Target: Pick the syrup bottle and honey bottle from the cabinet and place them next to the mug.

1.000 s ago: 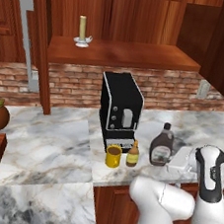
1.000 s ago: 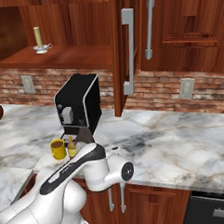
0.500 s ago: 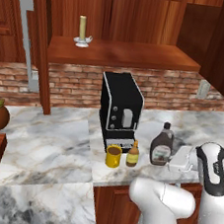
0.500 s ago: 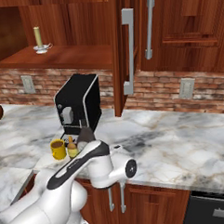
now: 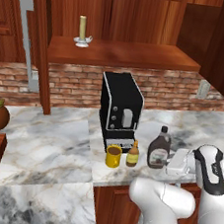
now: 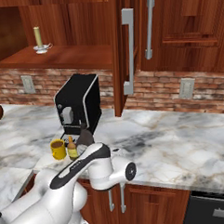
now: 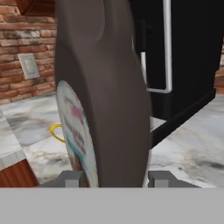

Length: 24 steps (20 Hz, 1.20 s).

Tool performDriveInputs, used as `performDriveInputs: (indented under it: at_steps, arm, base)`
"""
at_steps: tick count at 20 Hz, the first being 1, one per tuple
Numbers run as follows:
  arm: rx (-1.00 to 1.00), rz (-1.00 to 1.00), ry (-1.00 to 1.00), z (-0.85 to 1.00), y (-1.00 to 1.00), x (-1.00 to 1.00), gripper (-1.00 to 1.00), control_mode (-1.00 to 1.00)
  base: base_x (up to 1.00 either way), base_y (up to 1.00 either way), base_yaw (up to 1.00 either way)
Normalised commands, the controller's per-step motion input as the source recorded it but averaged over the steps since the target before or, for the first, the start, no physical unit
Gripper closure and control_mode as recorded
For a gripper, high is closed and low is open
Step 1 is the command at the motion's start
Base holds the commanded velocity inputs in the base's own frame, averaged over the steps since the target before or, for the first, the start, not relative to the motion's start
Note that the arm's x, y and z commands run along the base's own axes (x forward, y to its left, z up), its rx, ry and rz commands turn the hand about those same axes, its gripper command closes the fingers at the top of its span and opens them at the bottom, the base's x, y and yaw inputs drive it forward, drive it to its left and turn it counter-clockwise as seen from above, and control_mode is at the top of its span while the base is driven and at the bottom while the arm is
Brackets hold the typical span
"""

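We see the claw [image 7: 107, 179] grasping the syrup bottle [image 5: 158, 150] near the counter [image 5: 55, 147] front edge, beside the honey bottle [image 5: 132, 154] and mug [image 5: 113, 156]; releasing it tilted risks toppling it onto the honey bottle

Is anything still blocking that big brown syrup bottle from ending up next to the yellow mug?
Nothing visible does. The syrup bottle is still held just above the counter in a row with the honey bottle and the mug, the gripper straddling its base.
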Motion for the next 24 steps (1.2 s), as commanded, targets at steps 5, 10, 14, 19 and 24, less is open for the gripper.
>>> performDriveInputs:
  at_steps: [5, 10, 14, 19, 24]
  arm:
    - [0.00, 0.00, -0.01, 0.00, 0.00, 0.05, 1.00, -1.00]
    - [0.00, 0.00, 0.00, 0.00, 0.00, 0.07, 1.00, -1.00]
    - [0.00, 0.00, 0.00, -0.06, 0.00, 0.01, 1.00, -1.00]
    - [0.00, 0.00, 0.00, -0.17, 0.00, 0.01, 1.00, -1.00]
    - [0.00, 0.00, 0.00, -0.14, 0.00, 0.00, 1.00, -1.00]
  base:
    - [0.00, 0.00, 0.00]
    - [0.00, 0.00, 0.00]
    - [0.00, 0.00, 0.00]
    - [0.00, 0.00, 0.00]
    - [0.00, 0.00, 0.00]
